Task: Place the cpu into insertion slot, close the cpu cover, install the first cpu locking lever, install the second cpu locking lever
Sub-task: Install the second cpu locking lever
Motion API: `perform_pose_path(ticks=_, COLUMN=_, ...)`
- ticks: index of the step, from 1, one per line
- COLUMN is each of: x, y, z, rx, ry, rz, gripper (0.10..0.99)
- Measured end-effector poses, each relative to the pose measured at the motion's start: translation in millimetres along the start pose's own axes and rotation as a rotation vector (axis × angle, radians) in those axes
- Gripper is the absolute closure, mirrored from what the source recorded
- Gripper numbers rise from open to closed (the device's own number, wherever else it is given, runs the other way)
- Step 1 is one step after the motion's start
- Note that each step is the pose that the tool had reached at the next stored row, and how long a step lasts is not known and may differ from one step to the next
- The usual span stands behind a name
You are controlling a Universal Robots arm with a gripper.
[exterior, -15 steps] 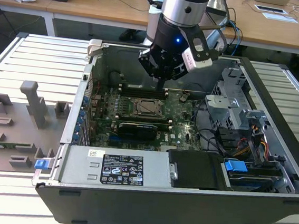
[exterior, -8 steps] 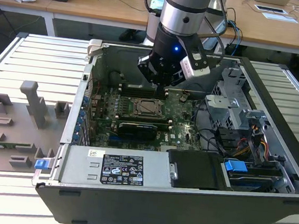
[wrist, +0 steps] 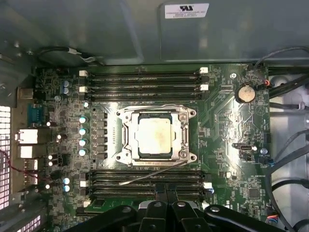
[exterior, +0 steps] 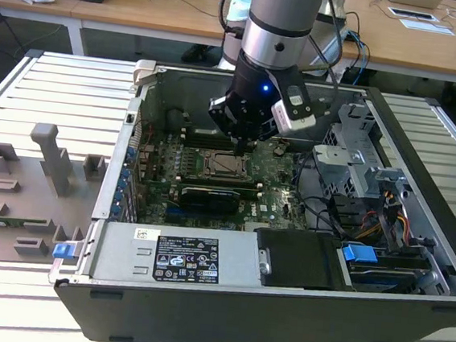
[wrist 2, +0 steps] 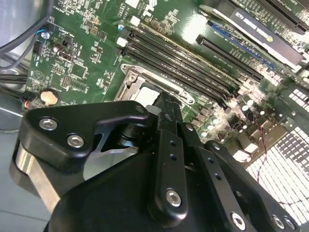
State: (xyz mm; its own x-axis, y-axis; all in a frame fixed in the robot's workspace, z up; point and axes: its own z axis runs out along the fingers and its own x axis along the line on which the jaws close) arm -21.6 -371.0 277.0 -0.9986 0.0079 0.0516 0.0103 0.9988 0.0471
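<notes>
The cpu (wrist: 154, 137), a dull silver square, lies in the insertion slot (exterior: 227, 164) on the green motherboard. The grey cpu cover (wrist: 126, 137) lies flat around it as a frame. A thin silver locking lever (wrist: 154, 173) slants loose across the socket's edge and the memory slots, on the side nearest my fingertips. My gripper (wrist: 164, 187) hangs just above that edge of the socket, its black fingers (wrist 2: 166, 104) pressed together with nothing between them. In the exterior view the gripper (exterior: 239, 148) is low inside the open computer case, right over the socket.
Black memory slots (wrist: 145, 82) flank the socket on two sides. Case walls (exterior: 131, 170) enclose the board; cables and a drive cage (exterior: 358, 163) crowd the exterior view's right. A power supply (exterior: 179, 255) sits at the front. A grey fixture plate (exterior: 24, 192) lies outside on the exterior view's left.
</notes>
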Motion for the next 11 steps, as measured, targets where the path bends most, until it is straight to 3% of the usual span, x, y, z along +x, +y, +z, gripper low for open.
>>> perform_pose_path(ticks=6, x=-0.9, y=-1.0, z=17.8, rx=0.000, ry=0.0005, rz=0.000, gripper=0.980)
perform_pose_path(ticks=11, x=-1.3, y=-1.3, z=24.4, rx=0.000, ry=0.0006, rz=0.000, gripper=0.980)
